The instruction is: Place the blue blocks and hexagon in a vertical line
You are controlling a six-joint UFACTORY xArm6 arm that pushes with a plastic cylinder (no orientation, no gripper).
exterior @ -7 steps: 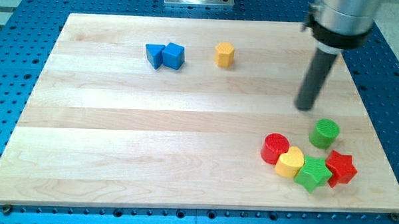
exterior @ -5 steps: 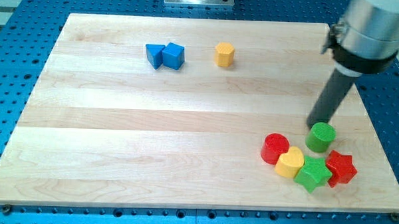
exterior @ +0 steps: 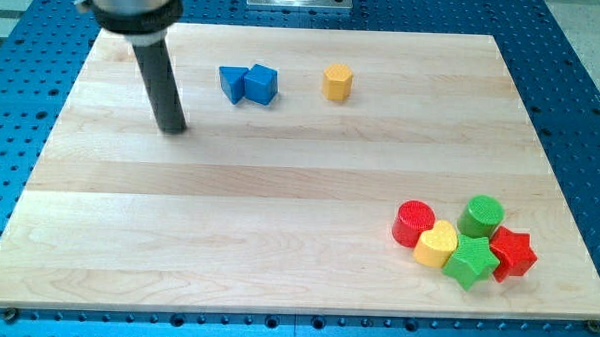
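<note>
My tip (exterior: 173, 130) sits at eight o'clock of the touching blue blocks (exterior: 248, 85); no gripper fitted. Yellow hexagon (exterior: 337, 82) unaligned; approach pending.

single raised view, angled down, whole wooden board (exterior: 299, 189) framed

Silver collar, black ring, dark rod; my tip (exterior: 172, 130).

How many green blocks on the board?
2, both in the cluster at the view's bottom right: a green cylinder at the cluster's top, and a green star at its bottom, between the yellow heart and red star. None looks hidden.
</note>
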